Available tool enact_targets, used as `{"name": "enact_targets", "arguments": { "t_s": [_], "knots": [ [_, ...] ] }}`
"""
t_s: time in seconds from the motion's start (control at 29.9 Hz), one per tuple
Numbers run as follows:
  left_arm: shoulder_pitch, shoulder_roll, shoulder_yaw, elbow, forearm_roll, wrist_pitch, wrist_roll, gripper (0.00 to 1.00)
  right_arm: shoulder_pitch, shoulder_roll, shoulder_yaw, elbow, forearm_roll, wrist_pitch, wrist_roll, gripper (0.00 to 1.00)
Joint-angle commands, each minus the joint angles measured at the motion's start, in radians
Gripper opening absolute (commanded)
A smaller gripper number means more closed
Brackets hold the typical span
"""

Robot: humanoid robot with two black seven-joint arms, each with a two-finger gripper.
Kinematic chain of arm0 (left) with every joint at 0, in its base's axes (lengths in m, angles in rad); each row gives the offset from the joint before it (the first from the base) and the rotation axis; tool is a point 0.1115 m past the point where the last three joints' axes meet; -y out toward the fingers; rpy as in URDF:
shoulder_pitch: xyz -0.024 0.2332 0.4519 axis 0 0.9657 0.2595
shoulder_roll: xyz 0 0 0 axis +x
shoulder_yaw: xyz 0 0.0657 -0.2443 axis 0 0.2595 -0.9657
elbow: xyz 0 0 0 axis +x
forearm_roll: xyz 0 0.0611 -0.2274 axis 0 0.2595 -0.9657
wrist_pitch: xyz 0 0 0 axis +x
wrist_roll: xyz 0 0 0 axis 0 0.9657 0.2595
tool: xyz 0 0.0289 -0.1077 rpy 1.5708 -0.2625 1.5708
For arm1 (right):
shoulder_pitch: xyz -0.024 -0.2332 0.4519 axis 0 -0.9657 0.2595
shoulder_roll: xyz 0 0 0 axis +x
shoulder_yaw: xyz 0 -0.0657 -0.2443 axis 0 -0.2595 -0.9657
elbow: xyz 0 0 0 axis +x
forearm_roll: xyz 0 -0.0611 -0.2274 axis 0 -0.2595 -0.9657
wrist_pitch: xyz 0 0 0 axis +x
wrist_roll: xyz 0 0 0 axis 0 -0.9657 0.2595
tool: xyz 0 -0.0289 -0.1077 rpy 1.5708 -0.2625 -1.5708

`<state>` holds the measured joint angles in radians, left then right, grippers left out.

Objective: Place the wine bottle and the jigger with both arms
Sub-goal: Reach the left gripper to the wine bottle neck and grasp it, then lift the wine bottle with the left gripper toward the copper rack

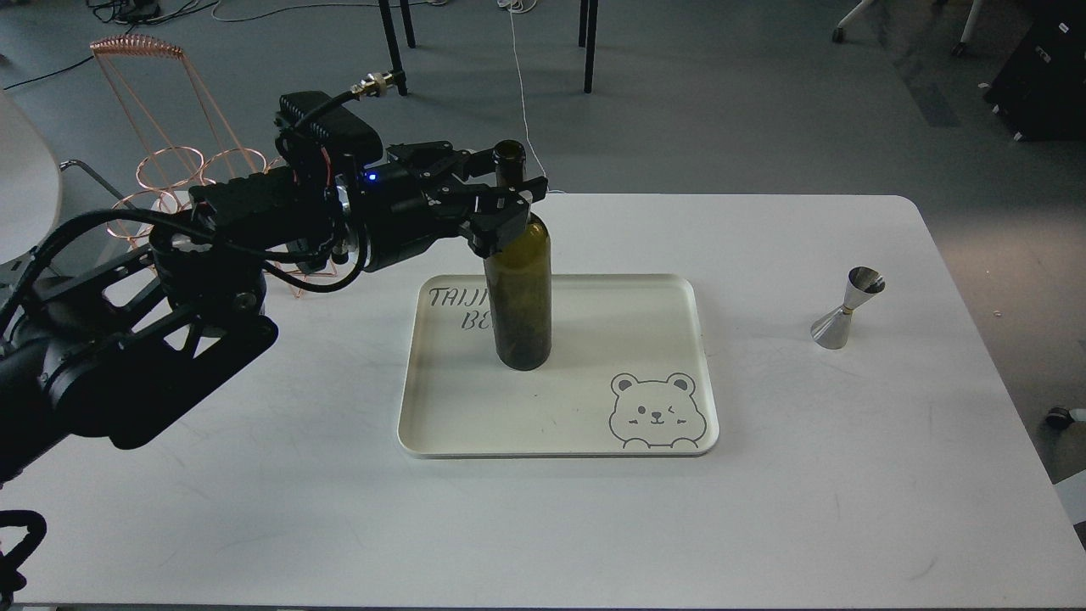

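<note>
The wine bottle, dark olive green with no label, stands upright on the left part of a cream tray. My left gripper reaches in from the left at the height of the bottle's neck. Its jaws are closed on the bottle, one behind the neck and one in front of it, just above the shoulder. The jigger, a small silver double cone, stands on the white table far to the right of the tray. My right arm is out of view.
The tray carries dark lettering and a bear drawing. A copper wire rack stands at the table's back left, behind my left arm. Chair legs and cables lie on the floor beyond the white table.
</note>
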<state>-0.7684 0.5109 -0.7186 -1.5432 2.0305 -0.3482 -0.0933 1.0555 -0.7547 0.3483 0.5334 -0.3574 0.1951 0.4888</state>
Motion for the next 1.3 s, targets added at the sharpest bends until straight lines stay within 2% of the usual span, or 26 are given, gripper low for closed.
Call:
{"name": "enact_targets", "arguments": {
  "t_s": [0.0,0.17,0.33,0.63,0.77,1.0,1.17,1.27],
  "knots": [
    [-0.002,0.001,-0.001,0.000,0.000,0.000,0.000,0.23,0.001,0.000,-0.002,-0.001,0.000,0.000,0.000,0.98],
    [-0.008,0.015,-0.011,-0.012,-0.004,0.002,0.001,0.14,0.001,0.000,-0.002,-0.001,0.000,-0.002,0.000,0.98],
    [-0.034,0.066,-0.100,-0.031,-0.087,-0.006,0.003,0.10,0.003,-0.002,-0.002,-0.003,-0.002,-0.002,0.000,0.98],
    [-0.187,0.404,-0.090,-0.015,-0.263,-0.006,-0.017,0.10,0.006,0.000,-0.002,-0.003,-0.002,-0.003,0.000,0.98],
    [-0.200,0.489,-0.088,0.060,-0.256,-0.008,-0.062,0.10,0.006,0.008,0.000,-0.001,-0.002,-0.005,0.000,0.98],
    [-0.201,0.515,-0.076,0.213,-0.254,-0.002,-0.071,0.09,0.024,0.020,-0.002,-0.003,-0.002,-0.006,0.000,0.98],
    [-0.198,0.500,-0.074,0.236,-0.253,0.002,-0.066,0.09,0.027,0.018,-0.002,-0.003,-0.002,-0.006,0.000,0.98],
    [-0.198,0.477,-0.044,0.264,-0.248,0.032,-0.065,0.09,0.027,0.018,-0.002,-0.003,-0.002,-0.005,0.000,0.98]
  ]
}}
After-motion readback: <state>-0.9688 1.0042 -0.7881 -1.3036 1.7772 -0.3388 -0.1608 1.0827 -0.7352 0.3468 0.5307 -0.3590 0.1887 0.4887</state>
